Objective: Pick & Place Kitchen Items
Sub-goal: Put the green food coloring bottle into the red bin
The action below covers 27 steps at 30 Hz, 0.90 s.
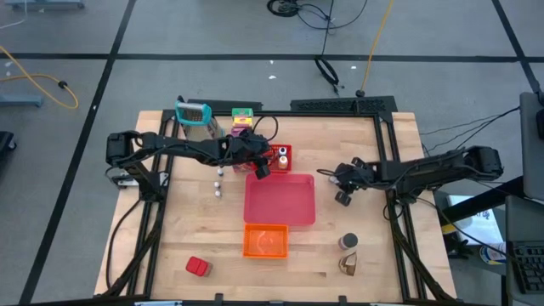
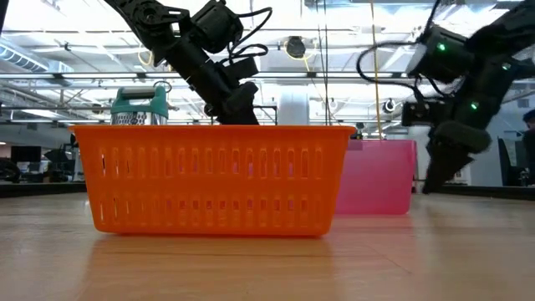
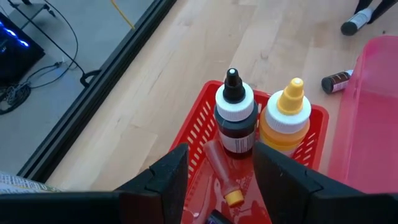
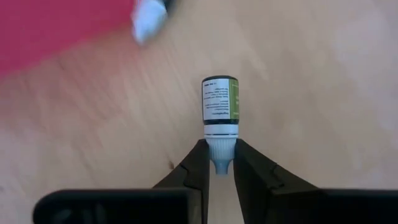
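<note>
My left gripper [image 3: 221,171] [image 1: 261,168] is open and hovers over a small red basket [image 3: 193,130] [image 1: 281,155] at the table's far middle, touching nothing. In the basket stand a dark bottle with a white cap [image 3: 236,115] and a yellow squeeze bottle [image 3: 286,118], and a small red tube [image 3: 222,177] lies on its floor. My right gripper [image 4: 221,155] [image 1: 343,189] is right of the pink tray [image 1: 280,200], shut on a little green-labelled bottle [image 4: 219,102]. Another small brown bottle [image 3: 337,81] lies on the wood beside the tray. My right gripper pinches the little bottle by its white cap end [image 4: 220,147], between the two fingertips [image 4: 198,163]. The fingers slant down from the table's right side, and the bottle sticks out past them in line with the fingers. Whether its far end touches the table I cannot tell.
An orange basket [image 1: 266,240] sits near the tray's near edge. The grater with a teal handle [image 1: 194,115] and food boxes [image 1: 242,119] stand at the far left. Three tiny jars [image 1: 218,180], a red block [image 1: 197,267], a dark jar [image 1: 348,242] and a brown piece [image 1: 348,265] sit on the wood.
</note>
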Motion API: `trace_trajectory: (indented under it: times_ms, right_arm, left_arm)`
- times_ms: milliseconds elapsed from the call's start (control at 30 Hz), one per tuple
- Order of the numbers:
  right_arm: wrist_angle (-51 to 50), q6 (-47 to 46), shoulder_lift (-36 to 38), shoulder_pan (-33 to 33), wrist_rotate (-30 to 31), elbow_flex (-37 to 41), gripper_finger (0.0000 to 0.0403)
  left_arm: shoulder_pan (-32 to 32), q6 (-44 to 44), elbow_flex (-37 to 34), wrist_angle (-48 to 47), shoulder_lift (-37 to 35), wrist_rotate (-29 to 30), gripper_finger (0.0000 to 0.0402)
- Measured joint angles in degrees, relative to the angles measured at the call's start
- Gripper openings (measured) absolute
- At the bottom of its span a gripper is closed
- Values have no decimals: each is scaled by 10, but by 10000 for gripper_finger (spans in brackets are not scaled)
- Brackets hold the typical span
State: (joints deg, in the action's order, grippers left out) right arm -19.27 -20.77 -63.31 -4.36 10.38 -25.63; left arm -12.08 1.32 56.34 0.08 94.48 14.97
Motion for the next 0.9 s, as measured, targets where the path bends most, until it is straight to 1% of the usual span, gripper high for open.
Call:
trace_trajectory:
  times_ms: [267, 433, 700, 900]
  right_arm:
    - [-55, 51, 0, 0, 48, -79, 39]
    - [-58, 94, 0, 0, 61, -133, 39]
    - [-4, 156, 0, 0, 61, -187, 39]
    - [47, 189, -28, 0, 59, -208, 39]
  left_arm:
    - [0, 13, 0, 1, 0, 0, 179]
    - [1, 21, 0, 2, 0, 1, 179]
    - [19, 83, 0, 35, 0, 0, 179]
    - [40, 119, 10, 47, 0, 0, 180]
